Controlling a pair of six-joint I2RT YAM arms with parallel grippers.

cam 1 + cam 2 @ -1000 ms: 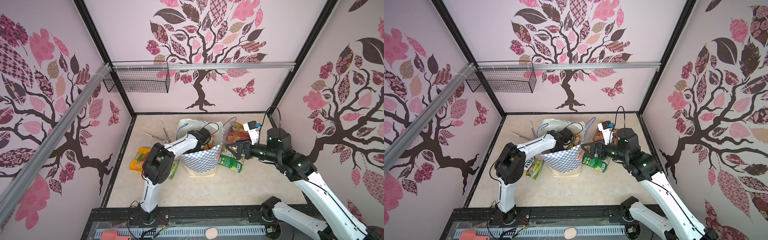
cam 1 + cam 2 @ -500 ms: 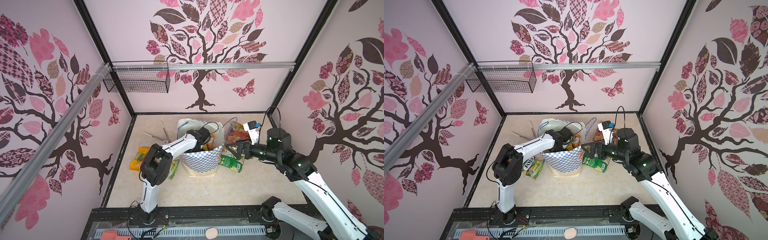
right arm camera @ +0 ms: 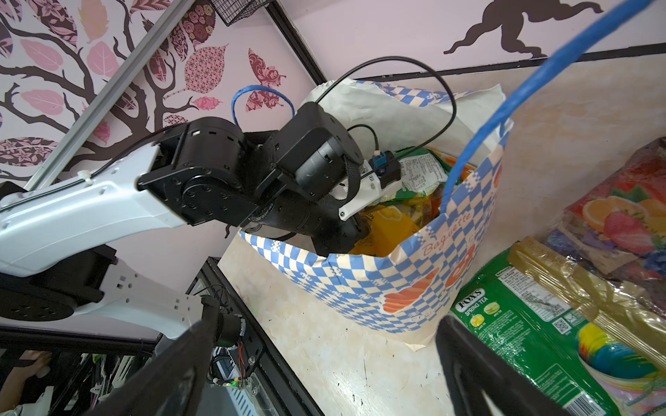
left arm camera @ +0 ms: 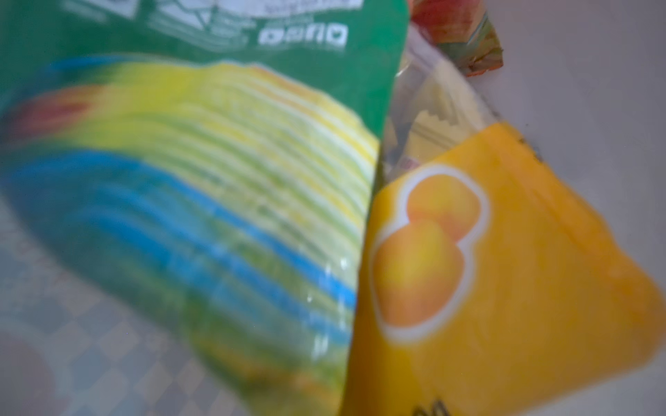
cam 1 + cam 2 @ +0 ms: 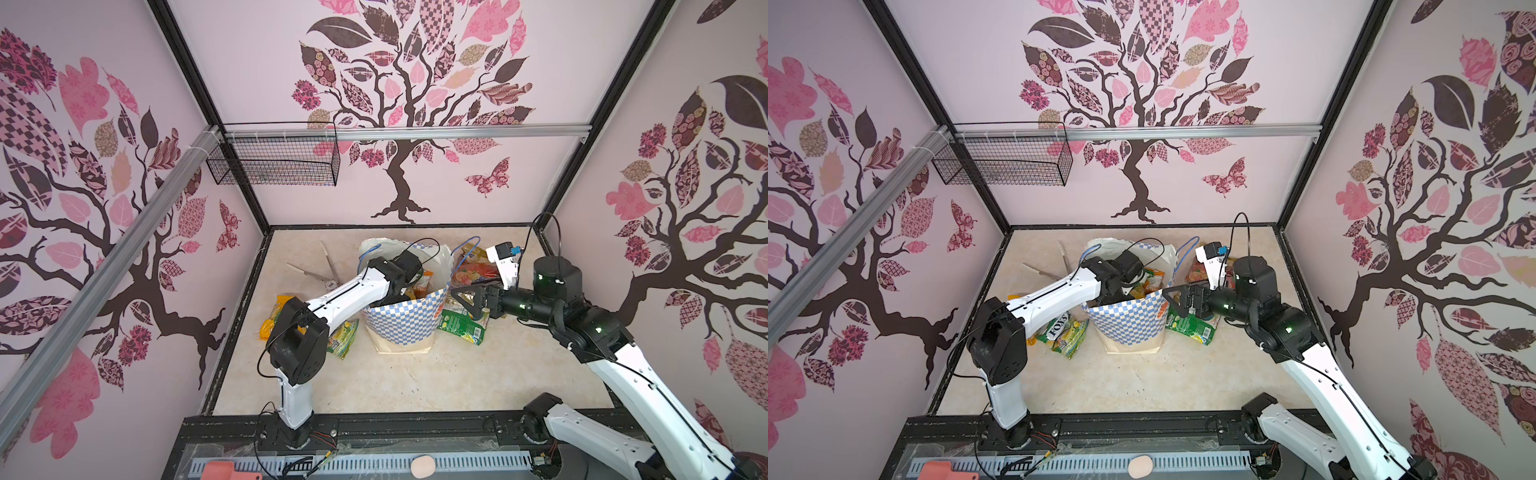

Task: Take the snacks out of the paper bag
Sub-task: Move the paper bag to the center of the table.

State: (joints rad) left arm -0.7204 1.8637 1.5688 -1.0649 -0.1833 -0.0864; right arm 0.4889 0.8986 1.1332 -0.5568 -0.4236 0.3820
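In a top view, the cream paper bag, banded in blue-and-white checks, is seen upright on the surface; the left claw is sunk into its mouth, so whether it is spread or pressed together cannot be told. In the left wrist view, a blurred green packet striped yellow and blue is shown touching an orange packet inside the bag. In the right wrist view, the right claw is held spread beside the bag, near a green FOX'S packet, a gold packet and a fruit-print packet lying outside it.

paper bag mouth: blocked by left arm | flanks: snacks | rear-left: scissors | front floor: free
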